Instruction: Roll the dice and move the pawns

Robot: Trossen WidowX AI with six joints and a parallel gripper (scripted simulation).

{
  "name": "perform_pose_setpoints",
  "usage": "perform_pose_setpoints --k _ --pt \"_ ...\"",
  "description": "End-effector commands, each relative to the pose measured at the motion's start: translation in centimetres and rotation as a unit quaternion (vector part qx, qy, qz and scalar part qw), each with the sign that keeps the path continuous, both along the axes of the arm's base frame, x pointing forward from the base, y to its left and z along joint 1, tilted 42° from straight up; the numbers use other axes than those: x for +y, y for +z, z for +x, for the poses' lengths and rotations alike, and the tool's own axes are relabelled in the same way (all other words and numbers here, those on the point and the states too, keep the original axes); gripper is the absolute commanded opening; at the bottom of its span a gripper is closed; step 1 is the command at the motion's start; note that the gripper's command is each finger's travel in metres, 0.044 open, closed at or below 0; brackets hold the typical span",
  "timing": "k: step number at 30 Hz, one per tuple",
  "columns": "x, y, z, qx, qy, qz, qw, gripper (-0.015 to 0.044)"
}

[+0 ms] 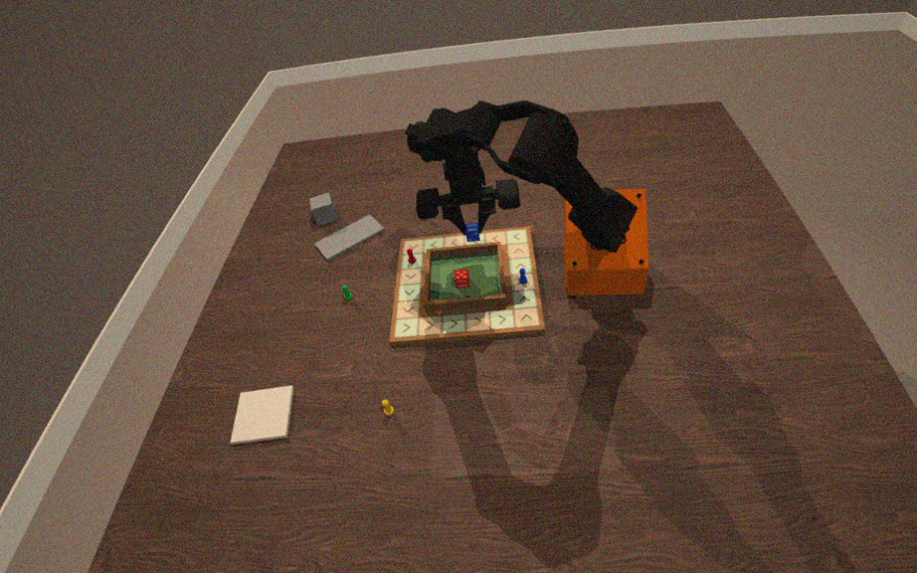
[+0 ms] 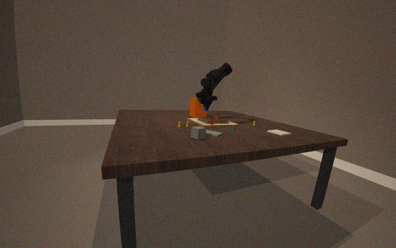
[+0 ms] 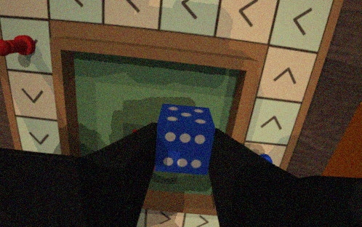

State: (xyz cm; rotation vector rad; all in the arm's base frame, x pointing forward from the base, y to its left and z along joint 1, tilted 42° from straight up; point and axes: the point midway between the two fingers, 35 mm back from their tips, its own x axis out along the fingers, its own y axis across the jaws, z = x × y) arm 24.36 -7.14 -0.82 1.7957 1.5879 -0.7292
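The table (image 1: 614,438) (image 2: 151,140) (image 3: 339,80) carries all items except the blue die. The arm (image 1: 548,148) (image 2: 217,77) is mounted on an orange base (image 1: 607,279) (image 2: 197,108) (image 3: 349,156), beside the board (image 1: 409,292) (image 2: 193,120) (image 3: 292,74). The tray (image 1: 466,307) (image 2: 204,120) (image 3: 156,44) sits mid-board. The gripper (image 1: 471,228) (image 2: 206,109) (image 3: 183,134) points downward, fingers pinching the blue die (image 1: 471,231) (image 2: 206,109) (image 3: 184,139) above the board, touching neither board nor tray. The red die (image 1: 461,278) (image 2: 214,119) lies inside the tray; its upper number is too small to read. The red pawn (image 1: 410,255) (image 2: 211,122) (image 3: 18,46) stands on the left-hand track in the top view, the blue pawn (image 1: 522,275) (image 3: 266,158) on the right-hand track
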Motion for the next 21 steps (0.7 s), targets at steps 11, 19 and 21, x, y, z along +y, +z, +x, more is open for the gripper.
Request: perform_pose_setpoints --k 11,19,21 --pt "1.5 -0.6 -1.4 0.061 0.002 -0.09 0.994 0.0" --pt "1.7 -1.2 -1.7 0.087 0.004 -0.217 0.972 0.0" --pt "1.7 -1.2 -1.7 0.088 0.0 -0.249 0.965 0.0"
